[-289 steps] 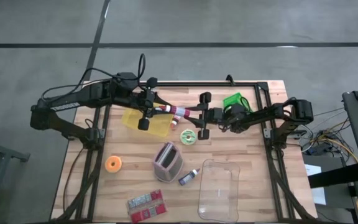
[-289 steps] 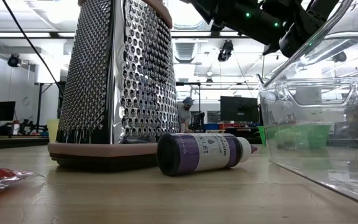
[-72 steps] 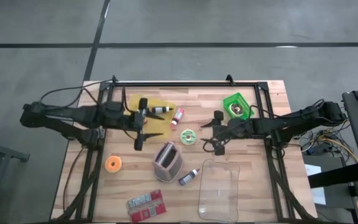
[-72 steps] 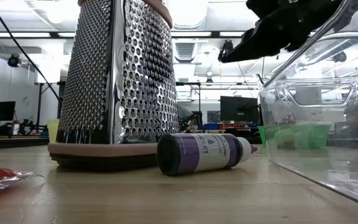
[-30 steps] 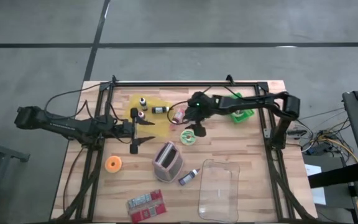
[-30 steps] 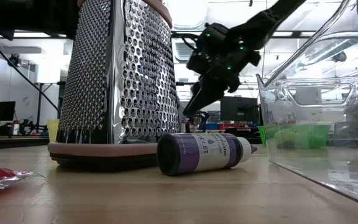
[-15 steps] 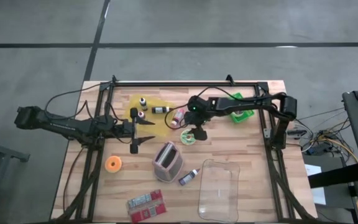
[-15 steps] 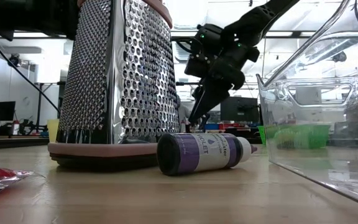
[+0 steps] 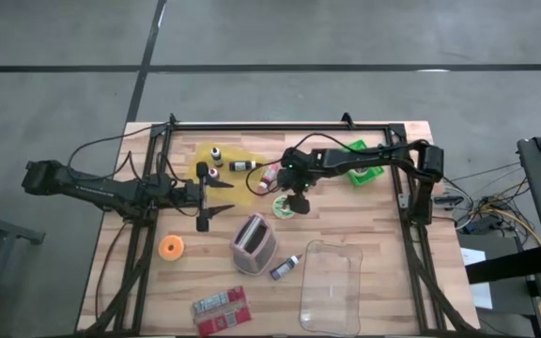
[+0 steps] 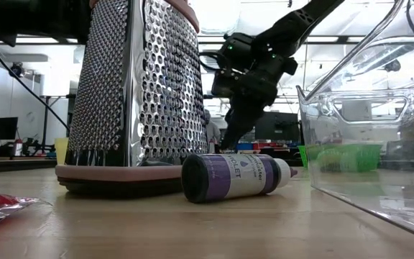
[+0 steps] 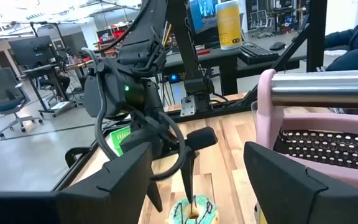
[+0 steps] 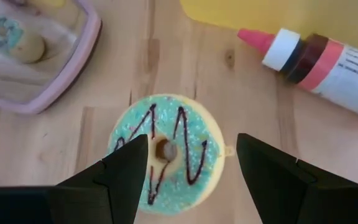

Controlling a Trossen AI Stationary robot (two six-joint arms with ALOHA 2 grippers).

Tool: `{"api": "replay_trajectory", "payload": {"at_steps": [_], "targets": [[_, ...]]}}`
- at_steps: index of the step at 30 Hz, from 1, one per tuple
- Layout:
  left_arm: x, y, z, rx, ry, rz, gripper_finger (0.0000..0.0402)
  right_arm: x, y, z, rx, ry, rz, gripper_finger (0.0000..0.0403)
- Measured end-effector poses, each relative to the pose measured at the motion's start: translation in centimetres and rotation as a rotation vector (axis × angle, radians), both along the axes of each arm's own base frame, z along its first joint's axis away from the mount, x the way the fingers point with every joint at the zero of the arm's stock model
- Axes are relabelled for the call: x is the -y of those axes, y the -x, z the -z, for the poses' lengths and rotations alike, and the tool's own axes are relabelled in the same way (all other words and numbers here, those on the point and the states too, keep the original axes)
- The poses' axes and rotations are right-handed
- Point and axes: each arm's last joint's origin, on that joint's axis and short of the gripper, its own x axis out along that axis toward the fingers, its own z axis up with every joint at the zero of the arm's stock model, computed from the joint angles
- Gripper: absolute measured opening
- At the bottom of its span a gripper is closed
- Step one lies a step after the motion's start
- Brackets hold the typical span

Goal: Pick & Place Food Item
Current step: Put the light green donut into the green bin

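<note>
A doughnut with teal icing and dark zigzag lines (image 12: 166,152) lies flat on the wooden table, between the yellow board and the grater; it also shows in the high view (image 9: 283,209). My right gripper (image 12: 191,138) is open and points down right over it, one finger on each side of the doughnut; I cannot see it touching. It also shows in the high view (image 9: 294,195) and the low view (image 10: 232,133). My left gripper (image 9: 203,195) is open and empty at the left of the yellow board, level above the table.
A yellow board (image 9: 235,178) holds small bottles; a red-capped bottle (image 12: 319,59) lies beside the doughnut. A metal grater with a pink base (image 9: 254,242), a purple bottle (image 9: 285,268), a clear tub (image 9: 332,286), a green container (image 9: 360,158), an orange roll (image 9: 171,247) and a red packet (image 9: 222,308) stand around.
My right gripper has come down and a little toward the table's near edge, onto the place of the doughnut, its fingers still open. The doughnut has stayed where it was.
</note>
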Motion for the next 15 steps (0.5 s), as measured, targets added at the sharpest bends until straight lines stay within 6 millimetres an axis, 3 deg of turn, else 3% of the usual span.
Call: {"api": "replay_trajectory", "payload": {"at_steps": [9,15], "targets": [[0.0,0.0,-0.3,0.021,0.002,0.0,0.0259,-0.2,0.4,0.3,-0.074,-0.032,0.07,0.0239],[0.0,0.4,-1.8,0.078,0.002,0.002,0.0259,-0.9,0.5,0.5,-0.11,-0.003,0.092,0.0239]]}}
